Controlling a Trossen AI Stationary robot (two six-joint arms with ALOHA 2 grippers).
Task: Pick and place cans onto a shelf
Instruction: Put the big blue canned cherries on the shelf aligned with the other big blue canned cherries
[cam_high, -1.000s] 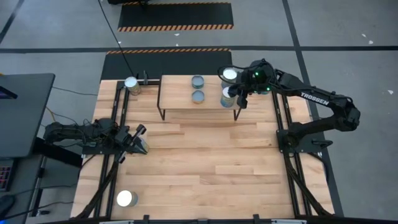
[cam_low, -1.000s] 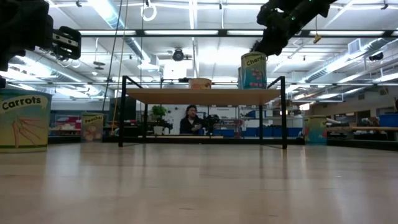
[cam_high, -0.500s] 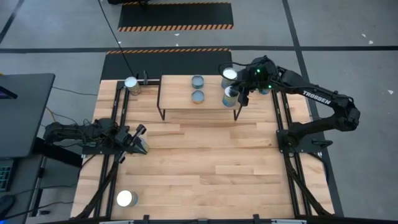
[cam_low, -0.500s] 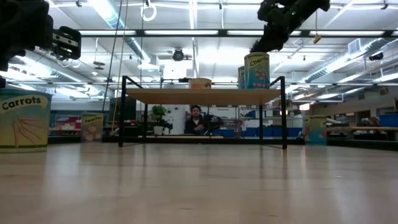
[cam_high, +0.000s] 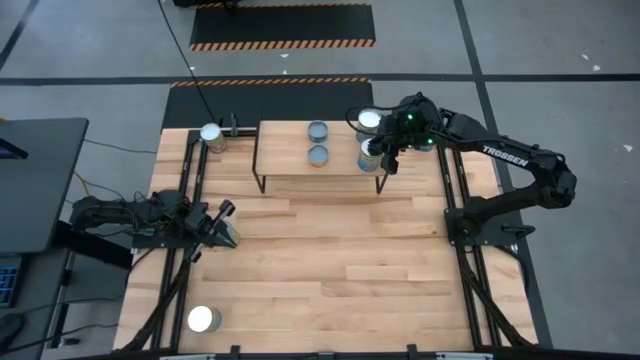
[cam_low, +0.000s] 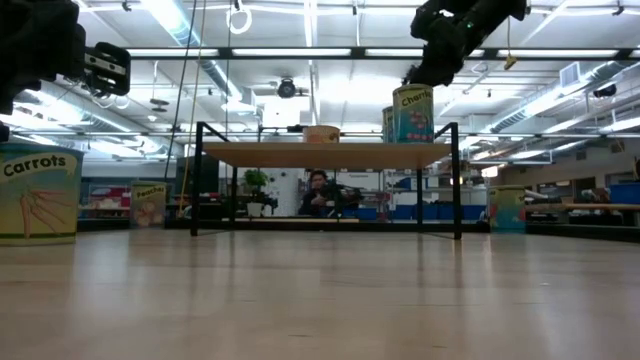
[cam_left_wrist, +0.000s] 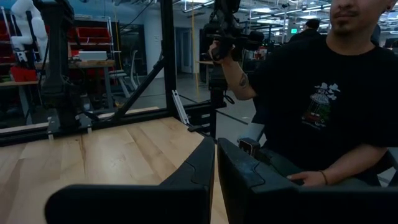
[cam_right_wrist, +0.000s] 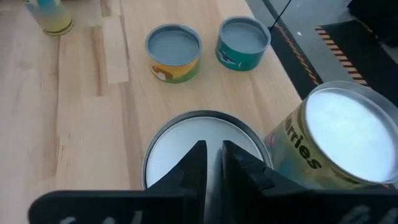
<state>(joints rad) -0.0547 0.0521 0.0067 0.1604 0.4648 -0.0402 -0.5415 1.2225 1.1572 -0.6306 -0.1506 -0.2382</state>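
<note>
Right gripper (cam_high: 383, 160): fingers nearly together, holding nothing, above silver-topped can (cam_high: 369, 156) at shelf (cam_high: 290, 150) 3 o'clock end.
Left gripper (cam_high: 228, 223): pressed together, idle at table's 9 o'clock.

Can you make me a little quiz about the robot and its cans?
1. True or false: the left gripper is holding a can.
2. How many small cans with blue-grey tops stand on the shelf?
3. Pick one. The right gripper is: A) over the shelf's right end, B) at the table's front edge, C) down by the floor.

Key: 1 false; 2 two; 3 A.
</note>
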